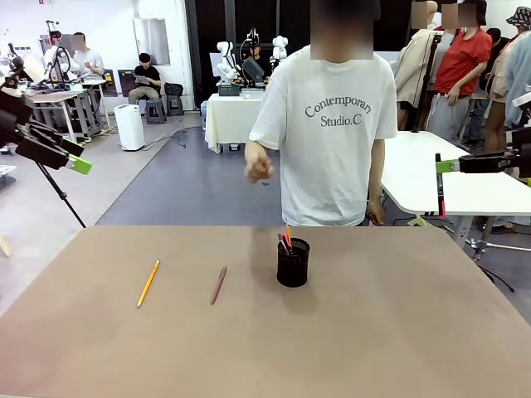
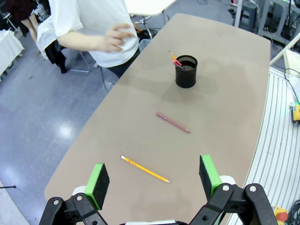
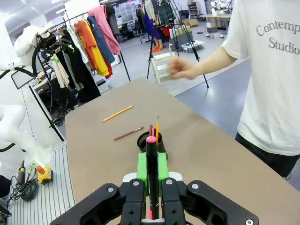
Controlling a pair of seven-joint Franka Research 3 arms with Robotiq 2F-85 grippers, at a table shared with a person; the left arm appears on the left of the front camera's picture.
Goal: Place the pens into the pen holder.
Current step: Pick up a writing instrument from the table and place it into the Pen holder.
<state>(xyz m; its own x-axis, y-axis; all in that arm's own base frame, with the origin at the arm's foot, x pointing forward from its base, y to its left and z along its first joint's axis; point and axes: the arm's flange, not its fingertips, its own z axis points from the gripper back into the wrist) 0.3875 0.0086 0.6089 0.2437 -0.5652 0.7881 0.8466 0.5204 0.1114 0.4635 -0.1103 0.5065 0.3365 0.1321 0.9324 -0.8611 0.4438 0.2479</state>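
Pens [image 1: 285, 240]: some already in holder [image 1: 292, 264] mid-tabletop [image 1: 398, 332]. Yellow pen [image 1: 148, 283] and brown pen [image 1: 218, 284] lie left of it. My right hand [image 3: 152, 168] grips a dark pen [image 3: 151, 145], raised. My left hand [image 2: 152, 176] is spread, empty. Three left, I reckon.

Left gripper [image 2: 153, 176]: jaws wide open, green pads [image 2: 99, 180] well apart, arm held up high, fingers angled down. Right gripper [image 3: 152, 169]: jaws clamped on a dark pen [image 3: 151, 152], a pad touching it on each side, the pen crossing the fingertips and sticking out past them both ways. Right arm reaches in level, fingers pointing sideways.
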